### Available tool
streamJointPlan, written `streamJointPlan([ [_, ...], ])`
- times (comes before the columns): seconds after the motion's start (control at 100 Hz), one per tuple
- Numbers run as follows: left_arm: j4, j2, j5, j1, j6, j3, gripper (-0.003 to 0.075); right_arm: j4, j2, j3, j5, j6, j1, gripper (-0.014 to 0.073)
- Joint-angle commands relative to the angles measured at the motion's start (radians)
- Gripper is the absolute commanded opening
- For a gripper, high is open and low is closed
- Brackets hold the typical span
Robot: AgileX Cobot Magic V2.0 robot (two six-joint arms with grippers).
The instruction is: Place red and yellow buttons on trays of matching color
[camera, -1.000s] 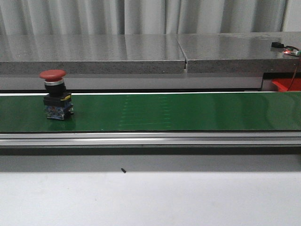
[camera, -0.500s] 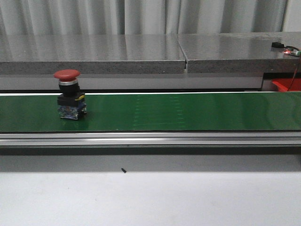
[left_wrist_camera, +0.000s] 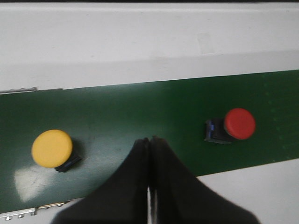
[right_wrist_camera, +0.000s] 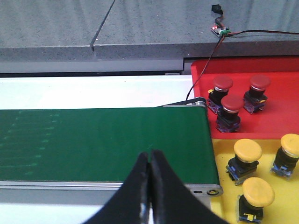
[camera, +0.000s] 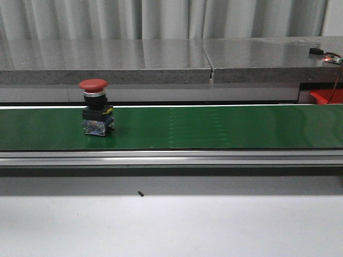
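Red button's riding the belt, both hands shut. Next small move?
Probably open the left hand: it hangs shut over the green belt with the red button beside it, and the right hand sits by the belt's tray end with red and yellow buttons near.

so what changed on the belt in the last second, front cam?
The red button rode along the green belt toward the robot's right, upright throughout. Nothing was gripped or released; no gripper shows in the front view. The grey slabs behind and the red tray corner at far right stayed as they were.
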Motion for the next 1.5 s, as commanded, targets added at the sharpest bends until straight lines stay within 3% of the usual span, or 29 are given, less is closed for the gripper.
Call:
streamJointPlan([
  [0.0, -0.026, -0.052, -0.039, -0.043, 0.005, -0.020, -0.0019, 0.000, 0.004, -0.022, -0.078, -0.001, 0.000, -0.0067],
  [0.26, 0.195, -0.166, -0.195, -0.147, -0.188, 0.144, -0.0019, -0.001, 0.004, -0.022, -0.078, -0.001, 0.000, -0.0067],
  [0.5, 0.218, -0.333, -0.359, -0.164, -0.229, 0.357, -0.0019, -0.001, 0.004, -0.022, -0.078, -0.001, 0.000, -0.0067],
  [0.75, 0.231, -0.562, -0.446, -0.164, -0.229, 0.571, -0.0019, -0.001, 0.004, -0.022, -0.078, -0.001, 0.000, -0.0067],
  [1.15, 0.231, -0.929, -0.437, -0.164, -0.229, 0.768, -0.0019, -0.001, 0.004, -0.022, -0.078, -0.001, 0.000, -0.0067],
  [1.49, 0.231, -0.970, -0.430, -0.164, -0.229, 0.787, -0.0019, -0.001, 0.004, -0.022, -0.078, -0.001, 0.000, -0.0067],
])
